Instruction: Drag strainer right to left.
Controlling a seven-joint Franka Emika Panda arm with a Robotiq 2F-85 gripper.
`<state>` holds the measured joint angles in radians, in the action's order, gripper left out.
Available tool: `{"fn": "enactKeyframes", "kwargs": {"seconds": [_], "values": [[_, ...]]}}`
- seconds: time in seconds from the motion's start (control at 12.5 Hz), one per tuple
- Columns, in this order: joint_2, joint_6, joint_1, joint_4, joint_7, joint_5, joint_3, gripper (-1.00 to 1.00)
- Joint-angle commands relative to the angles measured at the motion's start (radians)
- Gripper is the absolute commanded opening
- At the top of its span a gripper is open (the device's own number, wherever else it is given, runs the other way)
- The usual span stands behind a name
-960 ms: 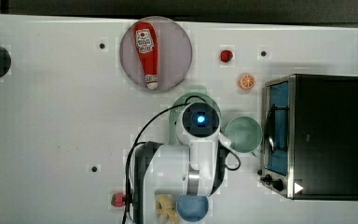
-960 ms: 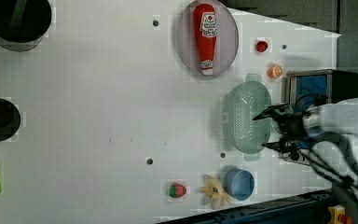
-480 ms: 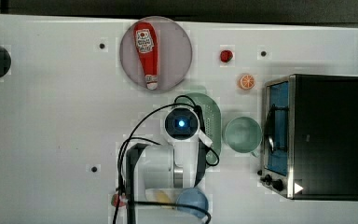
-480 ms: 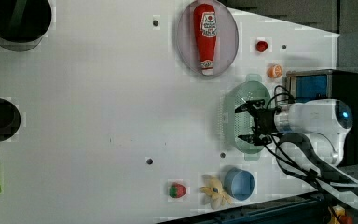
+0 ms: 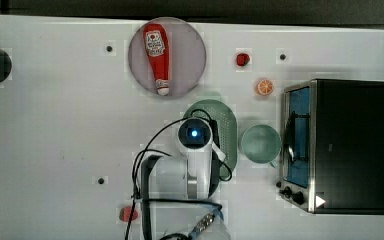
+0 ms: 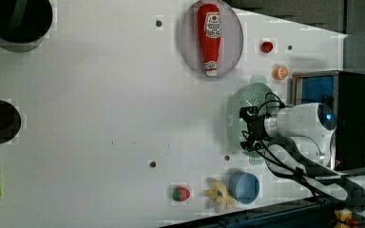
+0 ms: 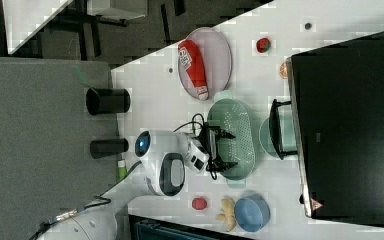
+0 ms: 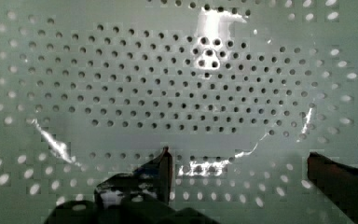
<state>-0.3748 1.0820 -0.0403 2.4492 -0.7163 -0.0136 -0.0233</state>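
My claw point(image 8: 237, 161) hangs spread wide inside the strainer point(image 8: 177, 84), clasping nothing. In the wrist view my 2 dark fingers point(image 8: 163, 168) stand well apart over the perforated floor, close above the holes; I cannot tell whether either tip touches the plastic.

In the left view my claw point(image 6: 248, 127) points into the middle of the pale mint-green strainer point(image 6: 237, 107), and in the right view my claw point(image 7: 225, 149) sits over the strainer point(image 7: 237, 125) in its lower half. In the top view my wrist covers much of the strainer point(image 5: 225, 120), whose rim shows on the top view's right of my arm.

Just beyond the strainer, on the top view's right, stands the round green cup point(image 5: 260, 143), close to its rim, and past that the toaster oven point(image 5: 347, 145). Toward the top view's top lies the plate point(image 5: 190, 55) with the ketchup bottle point(image 5: 157, 55) on it, near the strainer but apart. An orange slice point(image 5: 265, 87) and a strawberry point(image 5: 243, 59) lie further off. In the left view a blue bowl point(image 6: 244, 186) and a yellow toy point(image 6: 220, 194) sit below the strainer.

I judge the approach nearly complete and the drag not yet begun: the strainer sits beside the oven, with open table on the top view's left. What remains is pressing 1 finger against the inner wall and pulling it across.
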Motion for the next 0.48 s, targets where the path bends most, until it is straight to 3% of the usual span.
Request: {"fn": "enactKeyframes", "kwargs": {"seconds": [0.08, 0.48], "values": [[0.043, 0.013, -0.043, -0.022, -0.137, 0.006, 0.033, 1.00], [0.038, 0.016, -0.152, -0.034, -0.192, 0.006, 0.041, 1.00]]}}
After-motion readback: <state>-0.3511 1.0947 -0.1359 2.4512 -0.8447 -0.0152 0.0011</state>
